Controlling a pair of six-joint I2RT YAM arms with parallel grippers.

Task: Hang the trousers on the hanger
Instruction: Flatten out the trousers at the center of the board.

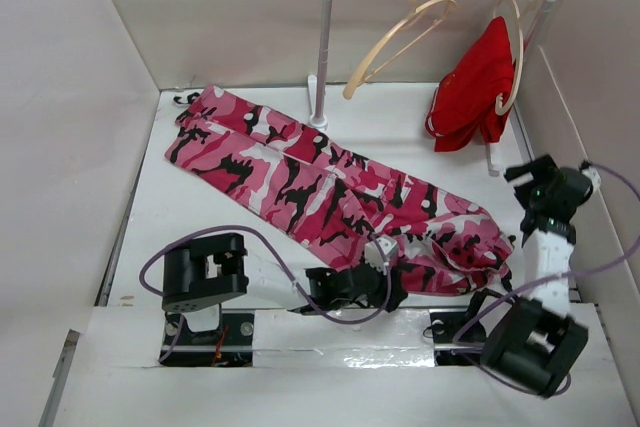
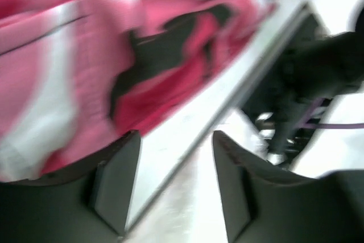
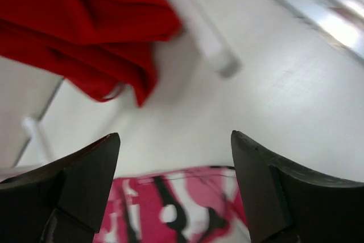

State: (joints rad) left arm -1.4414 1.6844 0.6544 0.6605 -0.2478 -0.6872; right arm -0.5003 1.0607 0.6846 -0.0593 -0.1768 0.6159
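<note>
The camouflage trousers [image 1: 300, 182] lie spread flat on the white table, slanting from the far left to the near right, with the bunched waist end at the near right. The pale wooden hanger [image 1: 400, 37] hangs empty on the rail at the back. My left gripper [image 1: 388, 272] is low at the trousers' near edge; in the left wrist view it [image 2: 176, 140] is open and empty, with the cloth [image 2: 68, 72] just beyond the left finger. My right gripper [image 1: 525, 175] hovers right of the waist, open and empty [image 3: 175, 138], with the trousers' edge [image 3: 176, 209] below it.
A white rack [image 1: 325, 47] stands at the back with a second hanger carrying a plain red garment [image 1: 478, 87], which also shows in the right wrist view [image 3: 85, 27]. White walls close in the left, back and right. Purple cables loop near both arm bases.
</note>
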